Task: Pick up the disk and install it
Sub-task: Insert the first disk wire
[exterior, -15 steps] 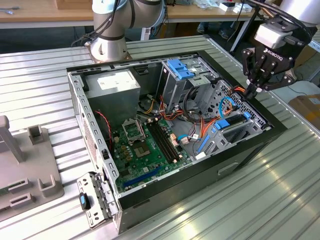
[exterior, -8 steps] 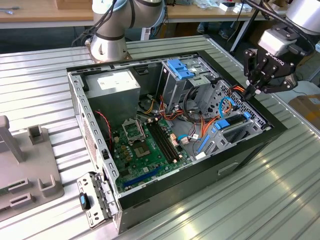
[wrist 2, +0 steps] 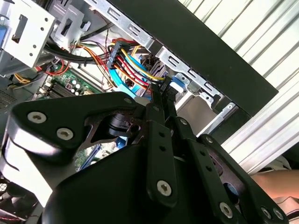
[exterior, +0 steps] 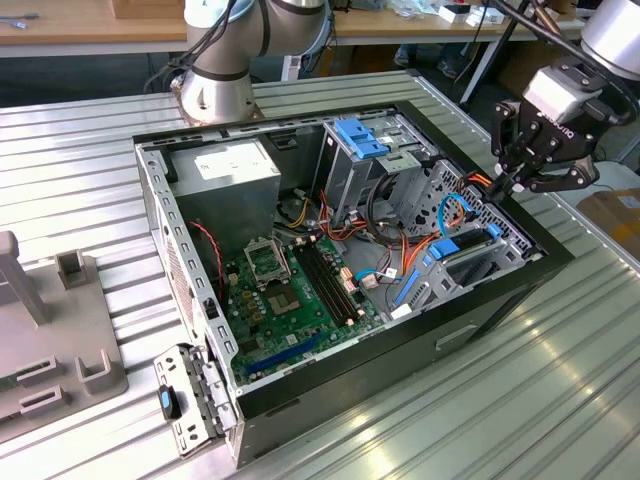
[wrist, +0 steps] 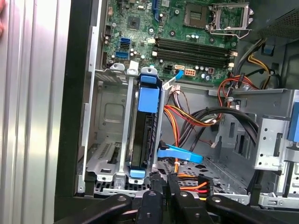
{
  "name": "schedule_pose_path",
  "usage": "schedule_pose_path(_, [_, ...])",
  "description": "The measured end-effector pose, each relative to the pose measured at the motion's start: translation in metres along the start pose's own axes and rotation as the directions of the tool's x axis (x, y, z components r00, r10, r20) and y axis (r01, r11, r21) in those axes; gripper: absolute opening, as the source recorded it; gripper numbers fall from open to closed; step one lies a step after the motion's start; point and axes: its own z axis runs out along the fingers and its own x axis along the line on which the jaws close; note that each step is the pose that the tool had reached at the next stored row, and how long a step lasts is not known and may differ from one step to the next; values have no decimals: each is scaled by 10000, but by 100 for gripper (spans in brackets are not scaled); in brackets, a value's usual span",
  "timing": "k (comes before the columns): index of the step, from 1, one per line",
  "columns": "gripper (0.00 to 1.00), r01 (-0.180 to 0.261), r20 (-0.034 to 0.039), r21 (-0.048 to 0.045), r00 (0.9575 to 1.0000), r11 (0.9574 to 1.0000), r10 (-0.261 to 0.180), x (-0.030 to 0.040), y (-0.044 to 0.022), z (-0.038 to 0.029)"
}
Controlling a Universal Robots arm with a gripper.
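Note:
The disk (exterior: 470, 260), dark with bright blue side rails, sits on edge in the drive bay at the open computer case's corner on the exterior view's right. In the first wrist view the disk (wrist: 141, 140) stands between grey bay walls, with a blue rail tab over its end. My gripper (exterior: 501, 187) hangs just above the case rim by that bay, apart from the disk. Its black fingers are shut on a small black cable plug in both wrist views (wrist 2: 160, 92) (wrist: 164, 181), their tips close to a bundle of coloured cables (wrist 2: 126, 65).
The case (exterior: 500, 300) lies open on a ribbed metal table. Inside are a green motherboard (exterior: 290, 290), a grey box with a white label (exterior: 225, 165) and a grey cage with a light-blue latch (exterior: 360, 140). A grey fixture (exterior: 50, 340) stands at the exterior view's left. A person's hand (wrist 2: 275, 179) is near the table.

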Motion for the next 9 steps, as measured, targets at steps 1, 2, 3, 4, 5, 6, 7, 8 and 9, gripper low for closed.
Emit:
schedule_pose_path(1, [16,5,-6,49,10000,10000,-5,2,10,4])
schedule_pose_path(2, [16,11,-21,114,10000,9999,-10,5,21,9])
schedule_pose_path(3, [16,15,-34,154,10000,9999,-14,6,26,12])
schedule_pose_path(4, [16,15,-74,226,10000,9997,-13,10,34,20])
schedule_pose_path(5, [16,-41,-162,259,9999,9997,45,11,34,29])
schedule_pose_path(6, [16,-103,-225,276,9997,9996,110,12,36,37])
schedule_pose_path(7, [16,-165,-278,291,9995,9994,173,13,37,45])
schedule_pose_path(8, [16,-194,-288,296,9994,9994,202,12,43,47])
schedule_pose_path(9, [16,-200,-290,302,9994,9993,208,12,49,46])
